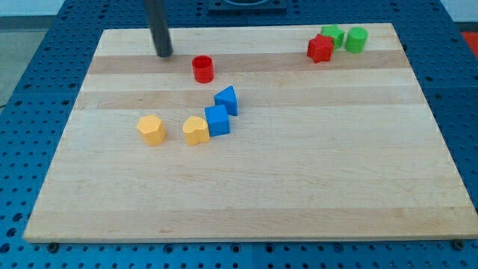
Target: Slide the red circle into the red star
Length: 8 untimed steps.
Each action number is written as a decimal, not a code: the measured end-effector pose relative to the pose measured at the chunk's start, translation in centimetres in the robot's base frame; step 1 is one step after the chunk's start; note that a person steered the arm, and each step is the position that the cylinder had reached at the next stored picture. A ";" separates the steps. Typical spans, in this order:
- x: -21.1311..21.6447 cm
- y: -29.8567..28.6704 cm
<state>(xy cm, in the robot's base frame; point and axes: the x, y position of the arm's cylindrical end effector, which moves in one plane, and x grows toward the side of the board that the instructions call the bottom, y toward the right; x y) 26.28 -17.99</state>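
Observation:
The red circle (202, 69) stands on the wooden board near the view's top, left of centre. The red star (320, 48) sits far to its right near the view's top right, touching a green block. My tip (163, 54) rests on the board a short way up and to the left of the red circle, apart from it. The rod rises out of the view's top.
Two green blocks (332, 35) (356, 39) sit right of the red star. A blue triangle-like block (226, 99) and a blue cube (216, 120) lie below the red circle. A yellow heart (196, 130) touches the cube; another yellow block (151, 129) lies further left.

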 end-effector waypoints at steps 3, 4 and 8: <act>0.5 -4.1; 1.7 -4.0; 5.0 18.8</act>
<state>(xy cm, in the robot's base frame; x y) 31.30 0.78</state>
